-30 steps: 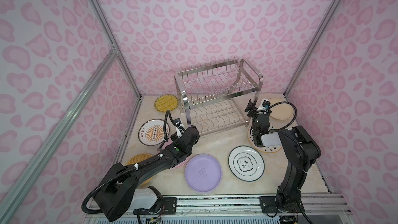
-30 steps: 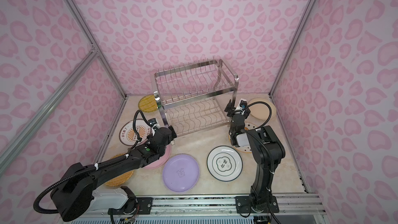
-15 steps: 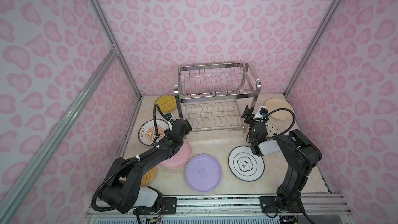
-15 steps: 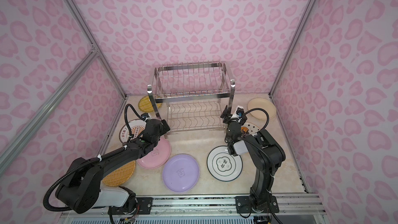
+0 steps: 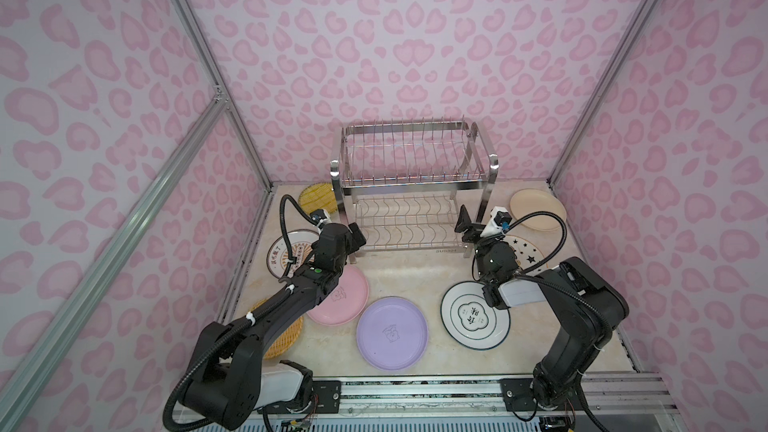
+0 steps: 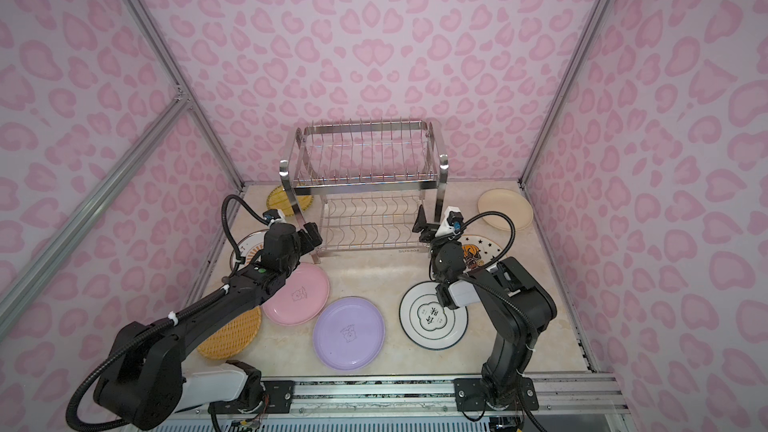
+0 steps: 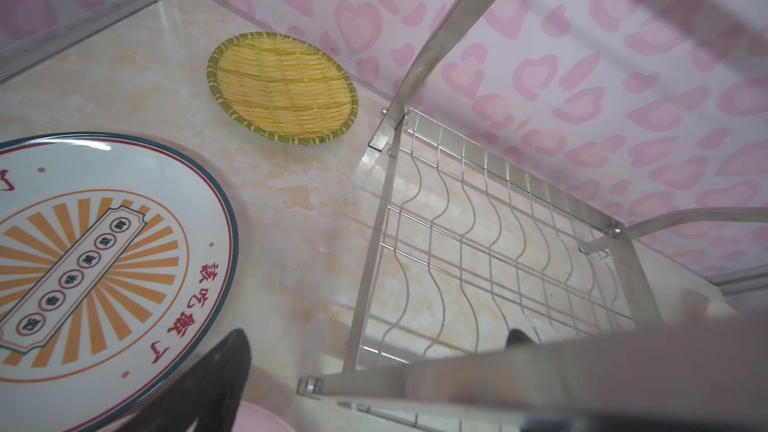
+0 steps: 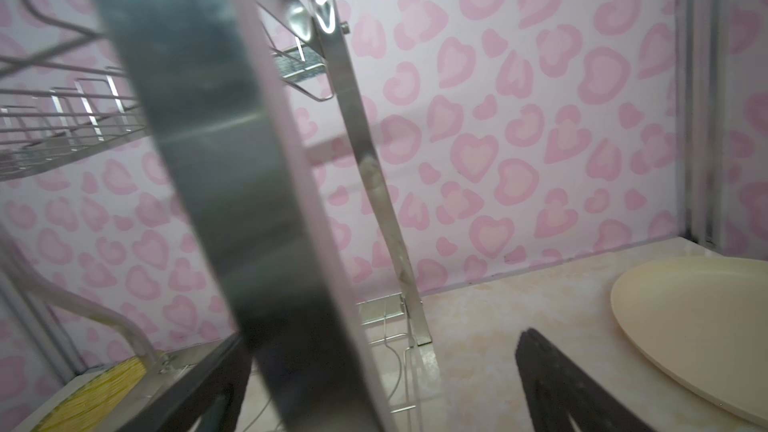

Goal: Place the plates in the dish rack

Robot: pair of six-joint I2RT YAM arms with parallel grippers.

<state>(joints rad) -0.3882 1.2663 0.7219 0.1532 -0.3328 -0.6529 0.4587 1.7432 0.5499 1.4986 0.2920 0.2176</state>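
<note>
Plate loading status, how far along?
Done: nothing loaded; the dish rack stands upright with both tiers bare. In hand: nothing; left gripper and right gripper are open at its front legs. Left: all eight, from lilac plate to cream plate, lie flat on the table.

Pink heart-print walls [image 5: 395, 35], aluminium corner posts [image 5: 210, 64], beige marble-look tabletop [image 5: 415, 280], soft even light

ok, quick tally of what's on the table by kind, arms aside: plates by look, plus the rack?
Plain plates: 3 (pink, lilac, cream)
Woven-look plates: 2 (yellow, orange)
Printed white plates: 3 (orange-radial, ring emblem, star)
Dish rack: 1, nothing in it
Total: 9 (8 plates, 1 rack)
</note>
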